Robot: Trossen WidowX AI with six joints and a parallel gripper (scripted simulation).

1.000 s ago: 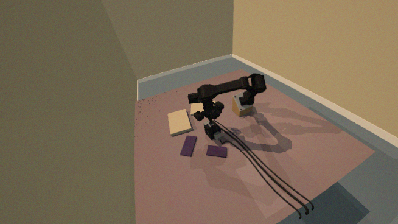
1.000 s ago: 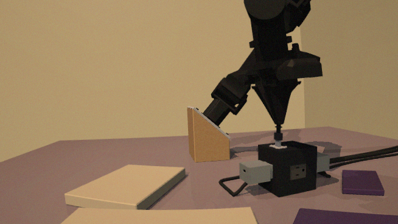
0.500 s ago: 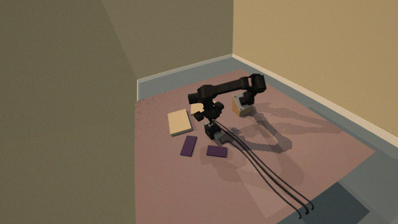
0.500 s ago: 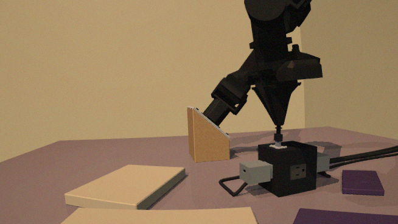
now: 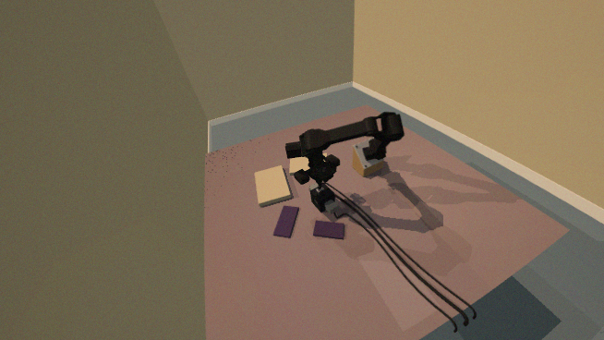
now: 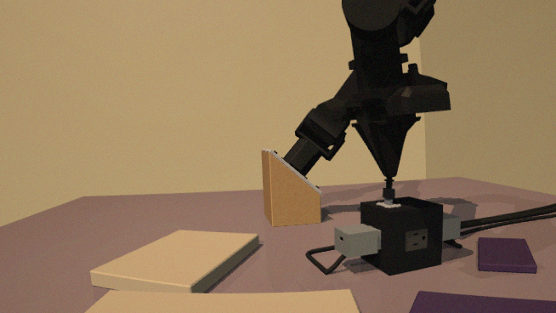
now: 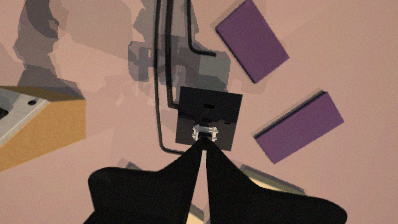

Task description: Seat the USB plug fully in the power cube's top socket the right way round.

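The black power cube (image 5: 321, 199) (image 6: 374, 238) (image 7: 212, 102) stands on the table. The USB plug (image 6: 388, 194) is upright over the pale socket (image 6: 396, 206) (image 7: 213, 131) on the cube's top. A short strip of the plug's pale metal shows between its dark body and the socket. My gripper (image 6: 389, 176) (image 7: 204, 144) points straight down above the cube, shut on the upper end of the plug. The fingers hide most of the plug in the wrist view. Which way round the plug faces cannot be told.
Grey plugs (image 6: 358, 241) (image 7: 215, 71) stick out from two cube sides, with black cables (image 5: 401, 253) (image 6: 506, 220) (image 7: 169, 55) trailing off. Two purple blocks (image 5: 286, 222) (image 5: 329, 230) and beige slabs (image 5: 272, 186) (image 6: 178, 255) lie nearby. A wooden wedge (image 6: 294, 200) (image 7: 60, 127) stands under the arm's base.
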